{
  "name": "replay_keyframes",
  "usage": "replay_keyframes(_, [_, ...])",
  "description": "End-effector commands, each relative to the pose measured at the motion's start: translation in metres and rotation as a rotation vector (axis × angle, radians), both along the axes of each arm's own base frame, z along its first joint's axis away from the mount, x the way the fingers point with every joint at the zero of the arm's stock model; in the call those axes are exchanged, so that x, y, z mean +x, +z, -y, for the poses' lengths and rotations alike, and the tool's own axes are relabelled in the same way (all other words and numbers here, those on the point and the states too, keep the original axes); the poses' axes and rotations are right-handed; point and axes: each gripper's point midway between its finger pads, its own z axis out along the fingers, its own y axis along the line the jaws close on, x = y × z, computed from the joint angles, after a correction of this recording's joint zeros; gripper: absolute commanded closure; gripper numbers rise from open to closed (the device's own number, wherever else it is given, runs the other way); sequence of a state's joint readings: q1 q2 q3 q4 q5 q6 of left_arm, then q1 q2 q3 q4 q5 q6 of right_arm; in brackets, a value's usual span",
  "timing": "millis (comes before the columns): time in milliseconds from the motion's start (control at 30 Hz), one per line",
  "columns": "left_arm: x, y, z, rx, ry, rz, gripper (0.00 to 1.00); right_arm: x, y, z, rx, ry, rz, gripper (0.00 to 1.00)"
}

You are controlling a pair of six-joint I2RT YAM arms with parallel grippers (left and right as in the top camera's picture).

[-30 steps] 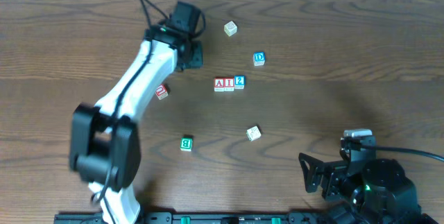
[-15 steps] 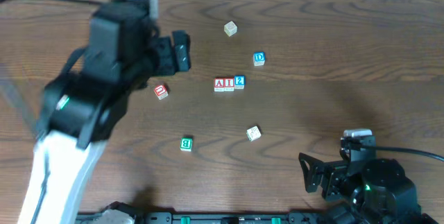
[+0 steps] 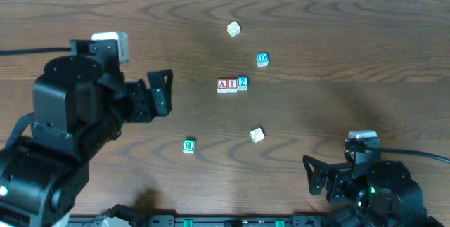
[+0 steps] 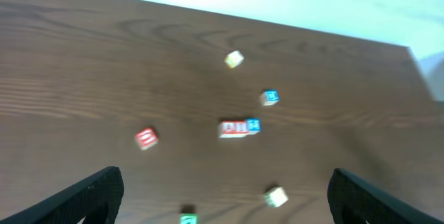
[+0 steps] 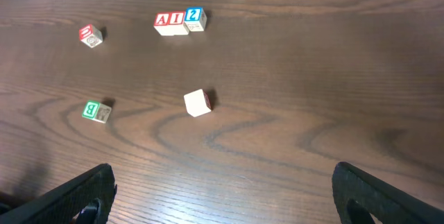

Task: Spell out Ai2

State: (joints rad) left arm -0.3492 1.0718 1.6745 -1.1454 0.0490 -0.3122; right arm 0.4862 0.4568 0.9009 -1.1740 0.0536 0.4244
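Observation:
Three small cubes stand touching in a row at mid-table: the red A, the red I and the blue 2. The right wrist view shows the same row, A, I and 2. In the blurred left wrist view the row is small and far off. My left gripper hangs open and empty well left of the row. My right gripper is open and empty at the near right, far from the cubes.
A blue D cube and a pale cube lie beyond the row. A green cube and a pale cube lie nearer. A red cube with a round letter sits left of the row, under my left arm.
My left arm has swung back from the far middle to the near left, its jaws opening wider. It now covers the red round-letter cube from above. No cube moved.

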Motion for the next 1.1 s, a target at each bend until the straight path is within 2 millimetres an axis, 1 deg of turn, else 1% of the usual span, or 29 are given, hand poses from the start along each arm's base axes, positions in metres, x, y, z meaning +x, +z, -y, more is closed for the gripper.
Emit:
replay_keyframes(0, [-0.016,0.01,-0.022,0.125,0.002,0.074,0.05,0.001,-0.001,0.002,-0.015,-0.001,0.003,0.01])
replay_keyframes(67, [-0.033,0.01,-0.033,0.151,0.003,0.076,0.05,0.001,-0.001,0.002,-0.015,-0.001,0.003,0.01])
replay_keyframes(167, [-0.067,0.005,-0.055,0.158,0.062,0.068,0.05,0.001,-0.001,0.002,-0.015,-0.001,0.003,0.01])
replay_keyframes(233, [-0.081,0.0,-0.067,0.173,0.095,0.079,0.05,0.001,-0.001,0.002,-0.015,-0.001,0.003,0.01])
replay_keyframes(300, [-0.096,-0.012,-0.078,0.203,0.13,0.091,0.05,0.001,-0.001,0.002,-0.015,-0.001,0.003,0.01])
replay_keyframes(400, [-0.107,-0.035,-0.088,0.242,0.161,0.117,0.05,0.001,-0.001,0.002,-0.015,-0.001,0.003,0.01])
replay_keyframes(533, [-0.107,-0.06,-0.09,0.244,0.173,0.181,0.05,0.001,-0.001,0.002,-0.015,-0.001,0.003,0.01])
replay_keyframes(633, [-0.101,-0.087,-0.09,0.235,0.183,0.227,0.05,0.001,-0.001,0.002,-0.015,-0.001,0.003,0.01])
replay_keyframes(767, [-0.085,-0.129,-0.088,0.217,0.192,0.274,0.05,0.001,-0.001,0.002,-0.015,-0.001,0.003,0.01])
replay_keyframes(900, [-0.07,-0.165,-0.086,0.199,0.192,0.301,0.05,0.001,-0.001,0.002,-0.015,-0.001,0.003,0.01])
replay_keyframes(967, [-0.063,-0.184,-0.085,0.196,0.193,0.295,0.05,0.001,-0.001,0.002,-0.015,-0.001,0.003,0.01])
replay_keyframes(1067, [-0.056,-0.208,-0.085,0.198,0.191,0.272,0.05,0.001,-0.001,0.002,-0.015,-0.001,0.003,0.01])
